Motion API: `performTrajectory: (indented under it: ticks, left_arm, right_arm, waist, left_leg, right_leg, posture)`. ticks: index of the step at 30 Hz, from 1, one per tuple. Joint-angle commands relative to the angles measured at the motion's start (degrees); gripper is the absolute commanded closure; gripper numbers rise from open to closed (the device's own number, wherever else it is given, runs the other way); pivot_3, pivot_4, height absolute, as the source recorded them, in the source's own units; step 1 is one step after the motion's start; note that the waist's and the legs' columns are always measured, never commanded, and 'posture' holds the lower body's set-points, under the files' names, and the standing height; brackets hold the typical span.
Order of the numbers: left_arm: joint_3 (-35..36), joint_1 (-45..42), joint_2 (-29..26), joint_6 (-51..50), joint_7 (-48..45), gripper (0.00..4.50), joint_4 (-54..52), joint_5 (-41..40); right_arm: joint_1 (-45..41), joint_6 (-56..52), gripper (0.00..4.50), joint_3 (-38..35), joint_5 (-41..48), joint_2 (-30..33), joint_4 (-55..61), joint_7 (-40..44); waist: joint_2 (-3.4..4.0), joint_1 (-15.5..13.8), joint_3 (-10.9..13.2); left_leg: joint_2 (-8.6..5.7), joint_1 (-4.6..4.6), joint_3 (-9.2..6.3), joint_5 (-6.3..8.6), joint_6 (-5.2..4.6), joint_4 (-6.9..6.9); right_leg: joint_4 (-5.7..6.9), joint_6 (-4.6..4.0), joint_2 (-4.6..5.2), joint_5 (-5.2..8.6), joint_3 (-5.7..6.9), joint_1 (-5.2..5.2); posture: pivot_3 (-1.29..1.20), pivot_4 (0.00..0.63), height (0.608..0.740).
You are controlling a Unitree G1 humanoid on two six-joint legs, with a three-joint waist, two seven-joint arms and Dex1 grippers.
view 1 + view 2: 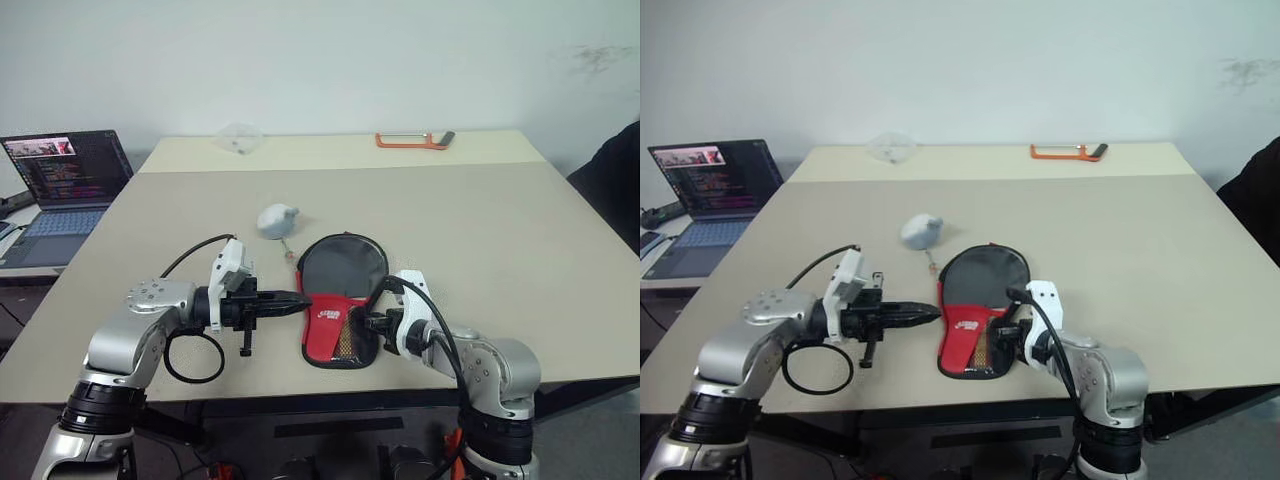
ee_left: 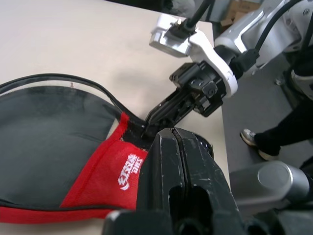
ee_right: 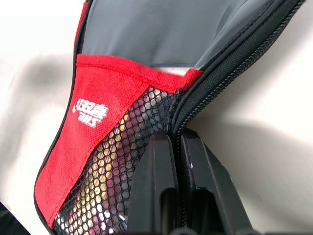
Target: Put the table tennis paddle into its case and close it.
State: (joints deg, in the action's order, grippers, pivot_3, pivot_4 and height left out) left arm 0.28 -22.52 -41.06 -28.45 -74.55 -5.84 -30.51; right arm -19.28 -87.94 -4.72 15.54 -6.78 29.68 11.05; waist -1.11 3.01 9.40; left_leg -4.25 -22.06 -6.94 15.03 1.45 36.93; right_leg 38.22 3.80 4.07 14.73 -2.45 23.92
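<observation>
The case [image 1: 322, 318], a black paddle-shaped pouch with a red logo panel, lies flat near the table's front edge, its round end unzipped. The table tennis paddle sits inside. Its dark round face [image 1: 345, 265] shows in the open end, and light wood shows through the mesh [image 3: 115, 161]. My right gripper [image 1: 368, 322] is at the case's right edge, shut on the zipper [image 3: 195, 105], whose track runs down between the fingers [image 3: 159, 166]. My left gripper [image 1: 305, 298] is shut and empty, pointing right, with its tips at the case's left edge.
A small grey-white pouch [image 1: 277, 220] lies just behind the case. At the far edge are an orange-framed tool [image 1: 412, 140] and a clear plastic piece [image 1: 238, 137]. An open laptop [image 1: 65, 185] stands on a side table at the left. A person in dark clothes [image 1: 615, 185] is at the right.
</observation>
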Motion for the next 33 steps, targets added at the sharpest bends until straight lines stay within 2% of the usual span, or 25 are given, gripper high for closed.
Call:
performTrajectory:
  ticks: [1, 15, 22, 29, 33]
  left_arm:
    - [-0.23, -1.96, -0.52, 0.66, -1.13, 4.50, 0.93, -0.28]
    - [-1.62, -3.57, -0.69, 1.52, -2.62, 4.50, 2.80, 0.31]
    - [-1.96, -4.10, -1.00, 2.02, -3.55, 4.50, 3.80, 0.72]
    - [-2.15, -4.33, -0.42, 2.41, -3.01, 4.50, 3.83, 1.16]
    - [-1.48, -3.19, -0.53, 2.44, -2.31, 4.50, 2.83, 0.90]
  right_arm:
    - [3.56, -2.91, 4.46, -0.46, 1.36, -2.21, 4.32, -0.75]
    - [8.57, -4.56, 4.46, 0.91, 4.34, -6.06, 8.03, -3.96]
    - [10.37, -4.56, 4.46, 1.31, 6.77, -4.76, 8.88, -4.70]
    - [8.32, -4.56, 4.46, 0.68, 7.02, -3.27, 7.64, -5.17]
    - [7.42, -4.56, 3.46, -0.32, 7.47, -1.90, 8.16, -4.60]
  waist:
    - [0.00, -0.11, 0.00]
    - [0.00, -0.19, 0.00]
    - [0.00, -0.25, 0.00]
    - [0.00, -0.25, 0.00]
    - [0.00, -0.25, 0.00]
  left_leg:
    - [0.00, 0.01, -0.05, 0.00, 0.00, 0.00]
    - [0.00, 0.01, -0.09, 0.01, -0.02, -0.03]
    - [0.00, 0.02, -0.10, 0.01, -0.02, -0.03]
    - [0.00, 0.02, -0.10, 0.01, -0.02, -0.04]
    - [0.01, 0.03, -0.10, 0.01, -0.02, -0.04]
  right_leg:
    - [-0.10, 0.00, 0.00, 0.00, 0.07, -0.10]
    - [-0.28, 0.03, 0.00, 0.01, 0.11, -0.20]
    - [-0.32, 0.06, 0.00, 0.03, 0.12, -0.24]
    - [-0.32, 0.06, 0.00, 0.03, 0.12, -0.24]
    - [-0.32, 0.06, 0.00, 0.03, 0.11, -0.24]
  posture:
    - [0.00, 0.150, 0.740]
    - [0.00, 0.150, 0.740]
    - [0.00, 0.150, 0.740]
    - [0.00, 0.150, 0.740]
    - [0.00, 0.150, 0.740]
